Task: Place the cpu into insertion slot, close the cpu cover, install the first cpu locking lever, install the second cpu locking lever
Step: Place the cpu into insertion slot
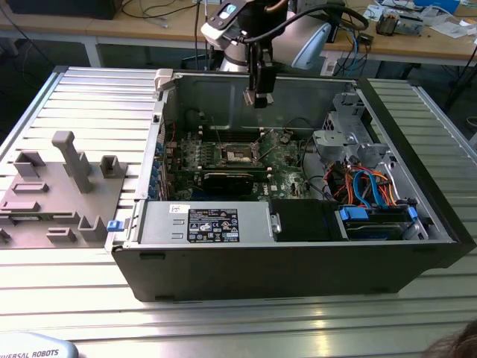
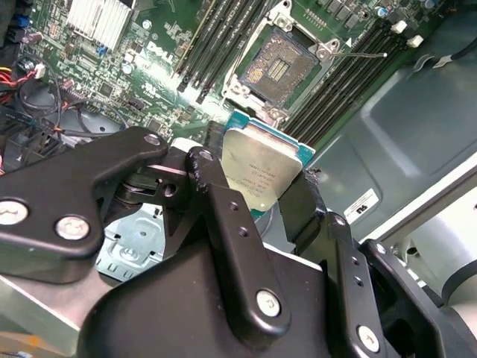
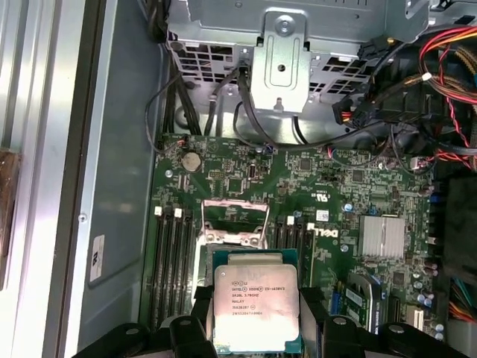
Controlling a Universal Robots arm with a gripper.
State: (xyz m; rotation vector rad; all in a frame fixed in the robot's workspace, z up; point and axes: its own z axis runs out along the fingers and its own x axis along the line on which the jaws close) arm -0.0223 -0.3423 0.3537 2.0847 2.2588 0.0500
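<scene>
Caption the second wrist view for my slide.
Gripper clamps the cpu above the green motherboard, its insertion slot lying uncovered.

Shiny metal cpu (image 3: pixel 256 307), ribbed silvery metal table (image 1: pixel 74 298)

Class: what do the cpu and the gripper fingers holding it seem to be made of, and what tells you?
The cpu top looks like silver-grey metal: dull sheen, printed markings; its edge seems green board. The fingers look like matte black plastic or coated metal, fixed with screws.
</scene>
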